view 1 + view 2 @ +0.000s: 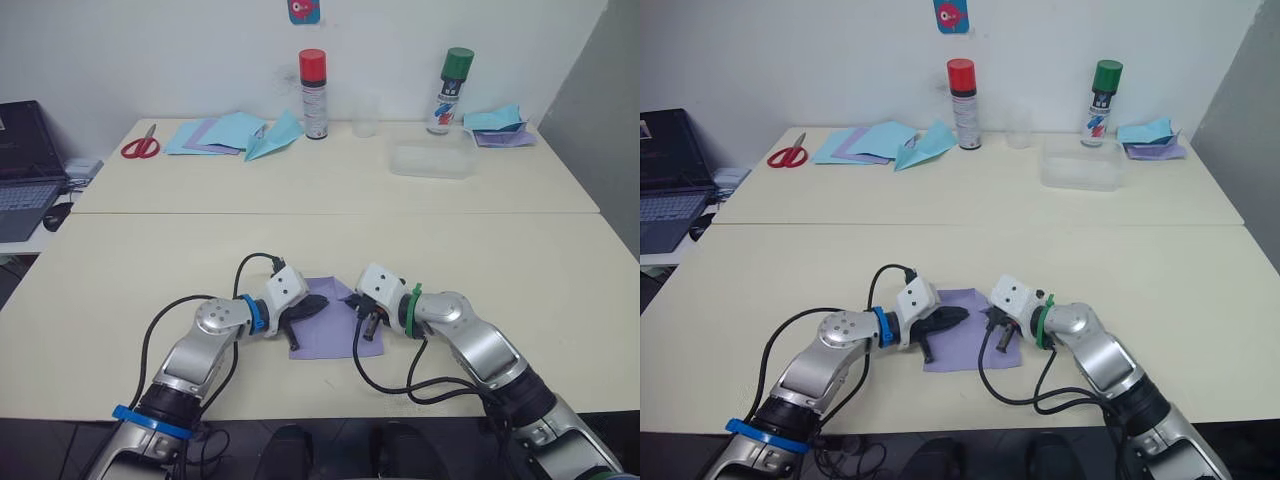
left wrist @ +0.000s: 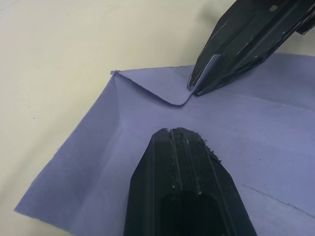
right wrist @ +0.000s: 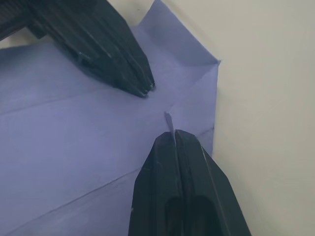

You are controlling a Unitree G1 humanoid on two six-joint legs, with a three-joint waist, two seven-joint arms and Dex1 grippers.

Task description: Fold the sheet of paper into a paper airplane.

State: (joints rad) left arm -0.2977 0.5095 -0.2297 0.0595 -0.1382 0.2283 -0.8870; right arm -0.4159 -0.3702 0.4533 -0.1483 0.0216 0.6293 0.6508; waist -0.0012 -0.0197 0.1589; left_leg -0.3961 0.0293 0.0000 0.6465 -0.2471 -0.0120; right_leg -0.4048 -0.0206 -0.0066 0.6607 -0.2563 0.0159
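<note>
- Near the front edge of the desk [image 1: 120,260], about mid-width, sits the sheet of paper [image 1: 330,335], lying mostly flat with both my grippers on it.
- My right gripper [image 3: 173,135] has its fingers pressed together on a folded-over corner of the sheet; a thin sliver of lavender paper sticks up right at the tips, so I'd say it's pinching that flap.
- My left gripper [image 2: 179,135] looks closed too, tips together with nothing between them, resting on the sheet just beside the flap like a hold-down.
- Step-wise this looks really early to me: first corner fold, one corner brought in toward the middle crease. No pointed nose yet, so most of the plane isn't done.
- Next move, my guess: drag the pinched corner so it lines up with the centre crease, then press along the fold to set it. The left needs to keep the sheet from sliding, since thin paper skates easily on this smooth top.
- Room is fine. The desk around the sheet is bare on both sides and toward the back.
- Clutter is all well away along the far edge: scissors [image 1: 141,147], light-blue sheets [image 1: 215,133], a light-blue paper plane [image 1: 273,138], two spray cans [image 1: 313,93] and a clear container [image 1: 432,160].
- One thing to watch is the front edge, the sheet is near it.
</note>
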